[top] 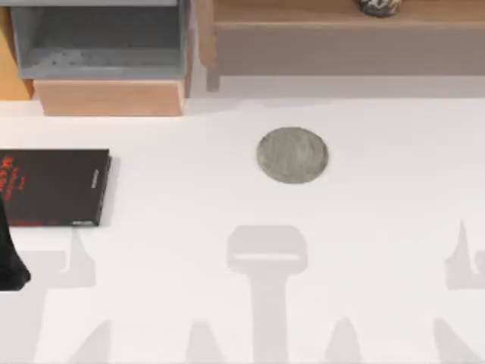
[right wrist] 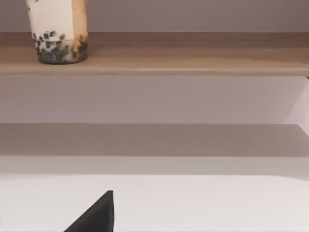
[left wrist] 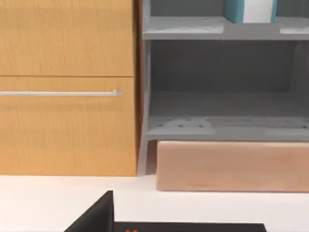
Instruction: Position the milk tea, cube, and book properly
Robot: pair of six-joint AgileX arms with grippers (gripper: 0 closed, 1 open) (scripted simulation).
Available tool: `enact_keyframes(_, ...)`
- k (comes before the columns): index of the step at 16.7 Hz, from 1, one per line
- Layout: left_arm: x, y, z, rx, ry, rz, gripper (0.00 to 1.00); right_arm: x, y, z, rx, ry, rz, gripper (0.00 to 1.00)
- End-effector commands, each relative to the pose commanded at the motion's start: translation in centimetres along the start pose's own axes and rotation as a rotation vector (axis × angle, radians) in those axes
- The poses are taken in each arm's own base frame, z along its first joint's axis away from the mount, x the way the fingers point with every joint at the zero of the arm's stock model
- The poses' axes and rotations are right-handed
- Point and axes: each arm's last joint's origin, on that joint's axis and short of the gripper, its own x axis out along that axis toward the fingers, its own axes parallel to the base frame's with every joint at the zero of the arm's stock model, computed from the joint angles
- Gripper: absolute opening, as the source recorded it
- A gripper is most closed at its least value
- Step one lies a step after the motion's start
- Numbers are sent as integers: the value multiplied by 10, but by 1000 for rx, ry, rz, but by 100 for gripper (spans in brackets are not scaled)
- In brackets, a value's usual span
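The milk tea (right wrist: 58,31), a clear cup of beige drink with dark pearls, stands on a long wooden shelf (right wrist: 193,53) at the back right; its base also shows from above, milk tea (top: 379,6). The cube (left wrist: 235,10), teal with a white face, stands on the upper level of a grey shelf unit (left wrist: 222,29). The cube is partly out of view. A dark part of my left arm (top: 11,262) sits at the table's left edge. My left gripper (left wrist: 96,217) faces the shelf unit from low over the table. My right gripper (right wrist: 96,217) faces the wooden shelf.
A thin black book (top: 53,186) with red lettering lies flat at the left of the white table. A flat grey round coaster (top: 292,155) lies mid-table. Below the grey shelf unit (top: 98,38) is a pale wooden block (top: 110,97), beside a wooden drawer front (left wrist: 63,92).
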Motion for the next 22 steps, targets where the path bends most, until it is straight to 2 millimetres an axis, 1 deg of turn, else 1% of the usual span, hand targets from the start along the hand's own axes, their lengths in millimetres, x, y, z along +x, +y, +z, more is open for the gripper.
enact_keyframes(3, 0, 0, 0, 0, 0, 0, 100, 0, 0, 1, 0, 3, -2, 100)
enact_keyframes(5, 0, 0, 0, 0, 0, 0, 100, 2, 1, 9, -1, 3, -4, 100)
enact_keyframes(8, 0, 0, 0, 0, 0, 0, 100, 10, 4, 34, -2, -2, -7, 100)
enact_keyframes(10, 0, 0, 0, 0, 0, 0, 100, 23, 7, 55, -3, 0, -11, 100)
enact_keyframes(13, 0, 0, 0, 0, 0, 0, 100, 55, 17, 83, -11, 13, -6, 100)
enact_keyframes(17, 0, 0, 0, 0, 0, 0, 100, 115, 40, 115, -10, -10, -10, 100)
enact_keyframes(19, 0, 0, 0, 0, 0, 0, 100, 149, 56, 117, -13, -2, -13, 100)
enact_keyframes(22, 0, 0, 0, 0, 0, 0, 100, 198, 82, 107, -17, 12, -19, 100)
